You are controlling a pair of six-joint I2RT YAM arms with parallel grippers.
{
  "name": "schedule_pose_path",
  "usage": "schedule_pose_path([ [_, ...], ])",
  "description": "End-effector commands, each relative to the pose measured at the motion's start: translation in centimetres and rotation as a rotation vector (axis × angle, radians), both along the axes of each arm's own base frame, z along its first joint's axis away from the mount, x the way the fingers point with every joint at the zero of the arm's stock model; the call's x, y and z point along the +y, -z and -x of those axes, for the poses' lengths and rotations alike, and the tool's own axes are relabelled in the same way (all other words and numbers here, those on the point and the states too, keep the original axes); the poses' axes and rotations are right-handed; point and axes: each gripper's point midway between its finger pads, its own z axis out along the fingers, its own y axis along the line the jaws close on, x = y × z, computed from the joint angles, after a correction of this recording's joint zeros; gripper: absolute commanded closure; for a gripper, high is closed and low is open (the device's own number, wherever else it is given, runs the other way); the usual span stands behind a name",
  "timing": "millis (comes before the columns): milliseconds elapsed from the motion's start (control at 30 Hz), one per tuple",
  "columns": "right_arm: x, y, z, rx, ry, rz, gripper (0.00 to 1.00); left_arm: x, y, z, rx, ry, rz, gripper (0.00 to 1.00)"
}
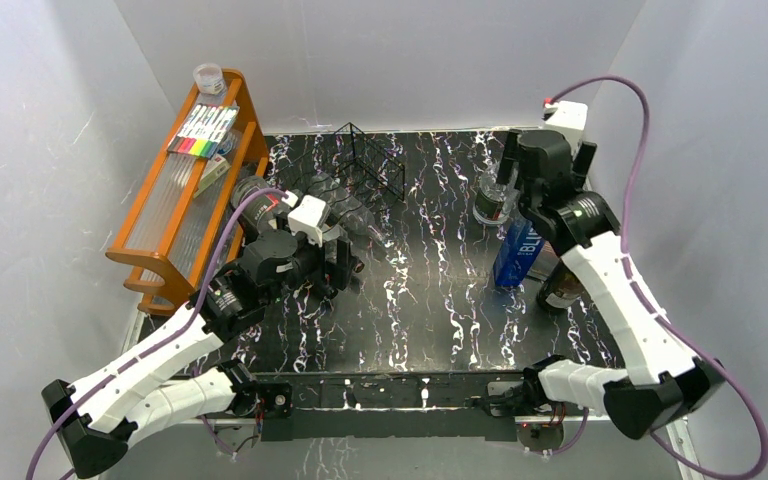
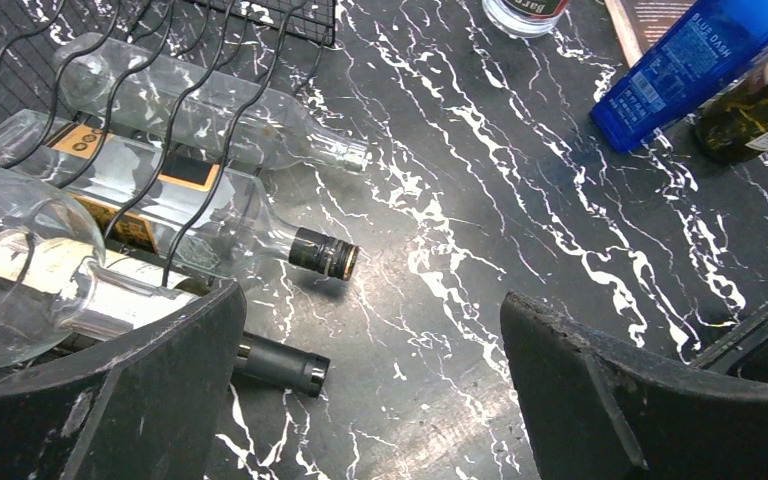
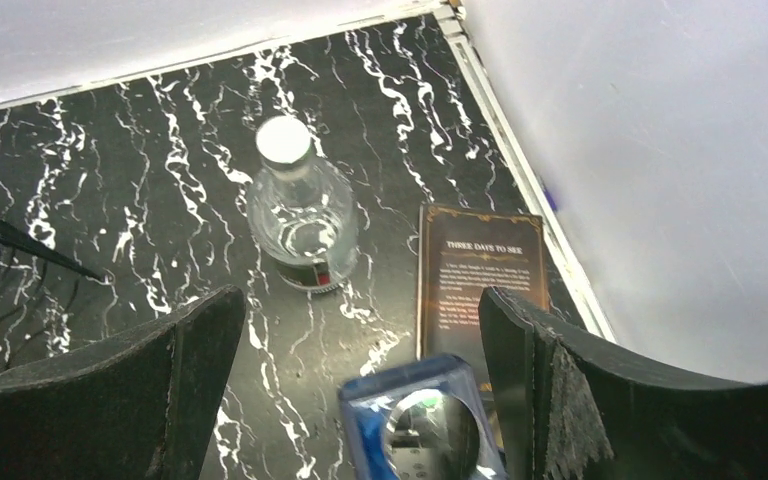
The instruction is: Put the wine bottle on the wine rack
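Observation:
The black wire wine rack [image 1: 372, 165] stands at the back middle of the table, and its cradle wires show in the left wrist view [image 2: 300, 20]. Three bottles lie side by side on it: a clear one [image 2: 200, 110], one with an orange and black label [image 2: 160, 200], and one with a white label and a dark neck [image 2: 275, 365]. My left gripper [image 1: 348, 262] is open and empty just in front of their necks [image 2: 375, 400]. A dark green wine bottle [image 1: 560, 285] stands at the right, partly hidden by my right arm. My right gripper [image 1: 505, 175] is open and empty above a blue box [image 3: 425, 420].
An orange wooden shelf unit [image 1: 185, 190] with markers and a jar stands at the left. A short clear bottle with a silver cap [image 3: 300, 215] and a brown book [image 3: 480, 280] are at the back right. The blue box [image 1: 518, 250] stands beside the green bottle [image 2: 750, 120]. White walls enclose the table.

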Motion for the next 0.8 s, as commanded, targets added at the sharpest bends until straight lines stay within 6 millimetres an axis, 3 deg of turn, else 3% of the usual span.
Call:
schedule_pose_path([
  [0,-1.9,1.3,2.3,0.039,0.036,0.017,0.02,0.8,-1.3,-0.5,-0.046,-0.026,-0.020,0.02],
  [100,-1.5,3.3,3.1,0.094,-0.003,-0.006,0.02,0.5,-1.7,-0.7,-0.050,-0.018,-0.020,0.02],
  [233,0.7,5.5,3.8,0.167,-0.129,-0.065,0.02,0.2,-1.9,-1.1,-0.050,-0.027,-0.010,0.02],
  [400,1.7,7.0,4.6,0.207,-0.191,-0.099,0.04,-0.7,-2.1,-1.4,-0.052,-0.014,0.012,0.02],
  [533,1.4,6.1,5.1,0.174,-0.197,-0.093,0.19,-1.4,-2.6,-1.8,-0.061,0.000,0.017,0.02],
  [767,1.4,5.7,5.5,0.178,-0.231,-0.073,0.55,-2.2,-2.7,-1.9,-0.075,0.025,0.043,0.02],
])
